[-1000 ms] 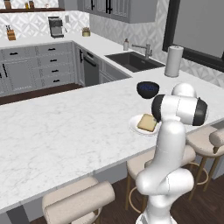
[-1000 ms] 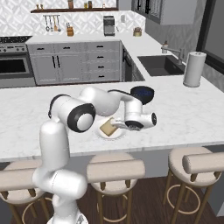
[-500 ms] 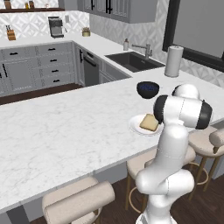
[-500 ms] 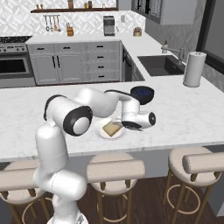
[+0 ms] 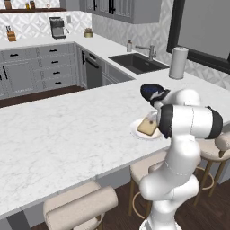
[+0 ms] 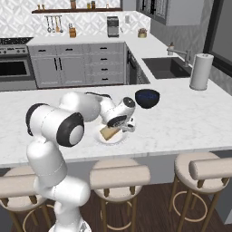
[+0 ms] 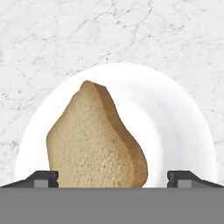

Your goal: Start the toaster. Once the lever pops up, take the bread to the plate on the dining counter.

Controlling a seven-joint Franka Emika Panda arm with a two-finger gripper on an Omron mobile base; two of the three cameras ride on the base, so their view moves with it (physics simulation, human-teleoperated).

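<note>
One tan, porous bread [image 7: 94, 144] slice is leaning on one smooth round white plate [image 7: 175, 127] atop the veined marble tabletop [image 5: 67, 130]. The hand [image 7: 113, 178] is hovering over it, two dark fingertips [image 7: 41, 178] spread wide and flanking the slice.

A tan square slice of bread [image 7: 94, 144] with a brown crust, a round white plate [image 7: 175, 118], white marble counter [image 5: 67, 130] with grey veins, dark blue bowl [image 6: 147, 98].

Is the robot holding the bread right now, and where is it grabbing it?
It cannot be told for sure. In the hand view the bread stands over the plate between the gripper's jaws, which sit wide apart, clear of its sides.
</note>
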